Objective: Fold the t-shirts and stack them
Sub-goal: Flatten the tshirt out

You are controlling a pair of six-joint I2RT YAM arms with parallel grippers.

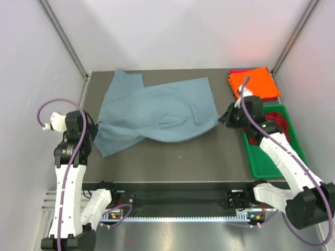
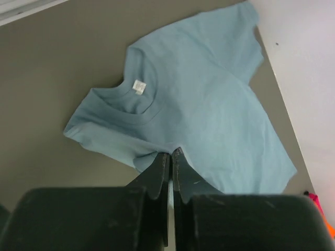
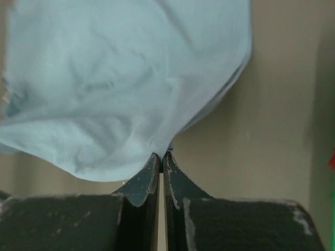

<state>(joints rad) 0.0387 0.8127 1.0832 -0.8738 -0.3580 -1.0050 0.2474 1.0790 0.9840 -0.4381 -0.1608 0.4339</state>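
The dusty blue-grey t-shirt [image 1: 157,112] lay spread, unfolded, across the table [image 1: 209,157], the left gripper [image 1: 95,125] clamped on its left edge and the right gripper [image 1: 224,119] on its right. An orange shirt [image 1: 256,83] sat folded atop a magenta one [image 1: 235,71] in the far right corner; a dark red shirt [image 1: 280,121], apparently unfolded, lay in the green tray [image 1: 261,162].

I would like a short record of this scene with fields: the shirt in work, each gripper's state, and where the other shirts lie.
shirt in work: blue-grey t-shirt, spread loosely on the table, not yet folded
left gripper: shut on the shirt's left edge
right gripper: shut on the shirt's right edge
far right corner: orange t-shirt, flat, on top of the magenta t-shirt
green tray: holds the dark red t-shirt, bunched
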